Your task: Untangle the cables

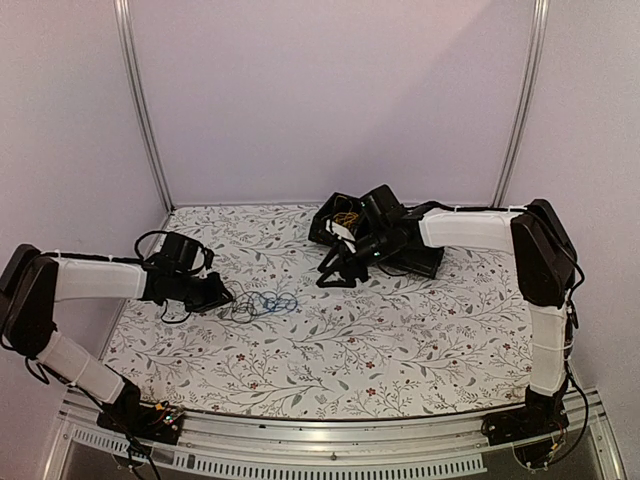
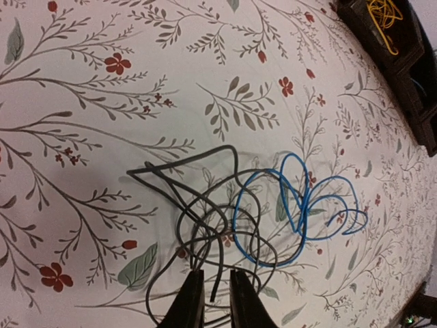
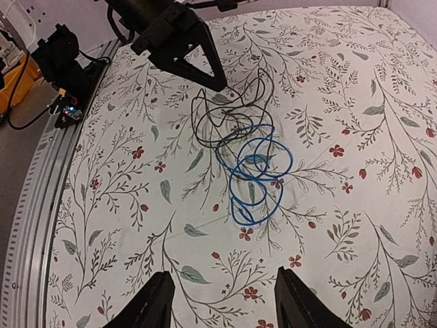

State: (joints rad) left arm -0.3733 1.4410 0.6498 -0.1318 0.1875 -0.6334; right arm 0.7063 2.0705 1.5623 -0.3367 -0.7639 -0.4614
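Loosely tangled, black and blue cables (image 2: 252,212) lie on the worktop (image 2: 102,137); left pincer (image 2: 215,301) nearly closed about a black strand, grip unclear; right pincer (image 3: 229,301) gapes empty.

A white floral-patterned desk (image 1: 400,340) carries a tangled thin black cable (image 2: 217,266), a looped blue cable (image 2: 235,222) and a black plastic tray (image 1: 322,230).

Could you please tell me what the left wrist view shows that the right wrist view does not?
Left wrist only: the yellow cable in the black tray. Right wrist only: the right fingers, spread open, and the table's metal rail. Both: the left fingers at the black cable, tangled with the blue cable on the floral cloth.
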